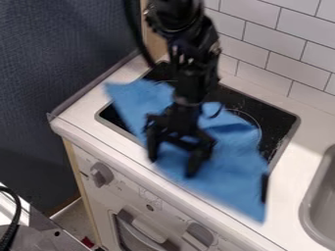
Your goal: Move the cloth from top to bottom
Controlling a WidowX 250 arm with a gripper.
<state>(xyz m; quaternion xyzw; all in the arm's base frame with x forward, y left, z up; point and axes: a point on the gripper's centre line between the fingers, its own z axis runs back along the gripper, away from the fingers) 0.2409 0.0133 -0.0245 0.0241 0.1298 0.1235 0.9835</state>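
My gripper hangs down over the front part of the blue cloth, with its two fingers spread apart and blue fabric visible between and behind them. The cloth lies spread across the black stove top, from the stove's left corner to the counter's front edge, where its lowest corner points toward the bottom right. A fold runs near its right middle. The arm and gripper hide part of the cloth's centre. Whether the fingertips touch the fabric, I cannot tell.
The black stove top is set in a white counter. A grey sink is at the right, and a tiled wall rises behind. Knobs are on the front panel below. A small black object is at the cloth's right edge.
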